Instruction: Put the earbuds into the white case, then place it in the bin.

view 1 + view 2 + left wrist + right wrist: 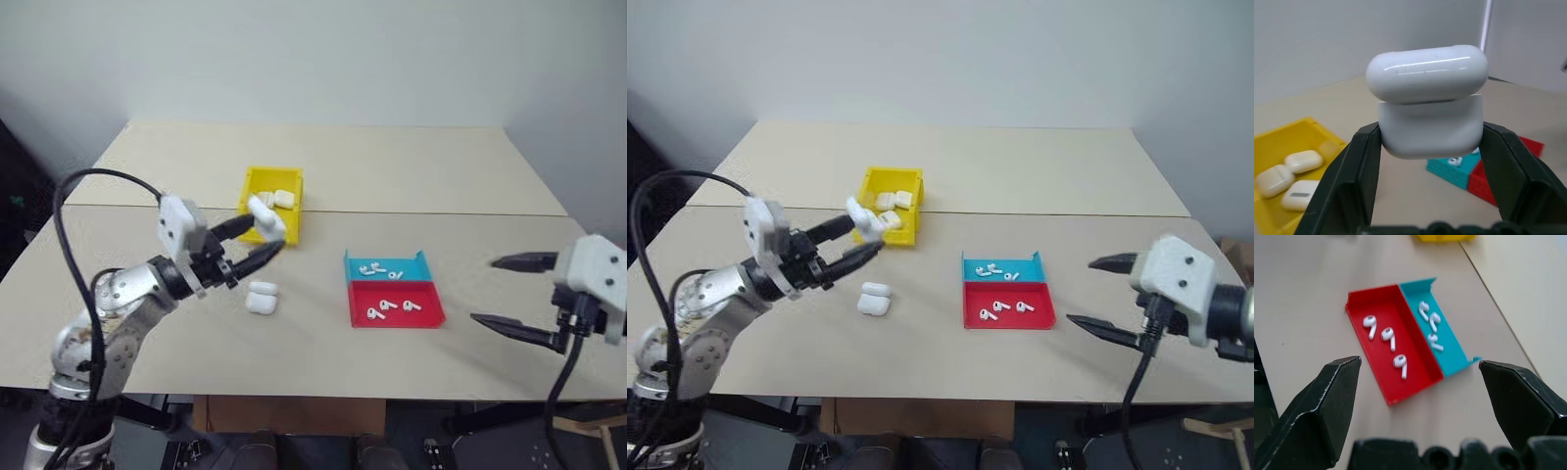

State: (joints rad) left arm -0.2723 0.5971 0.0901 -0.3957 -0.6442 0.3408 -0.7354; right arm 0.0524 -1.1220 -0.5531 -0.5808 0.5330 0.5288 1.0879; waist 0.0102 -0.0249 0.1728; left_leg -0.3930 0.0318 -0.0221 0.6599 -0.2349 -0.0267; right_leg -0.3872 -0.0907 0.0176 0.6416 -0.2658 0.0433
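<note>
Between the left gripper's (263, 238) black fingers sits the white case (1430, 105), pinched tight, lid a little open in the wrist view. Just behind it stands the bin (257, 186). The right gripper (505, 292) is spread wide, earbuds (1387, 339) ahead.

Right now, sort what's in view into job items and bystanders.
Job: glossy white case gripped by left gripper; tiny white earbuds; yellow plastic bin; open right gripper.
Bystanders: one spare white case on table; red tray; blue tray.
</note>
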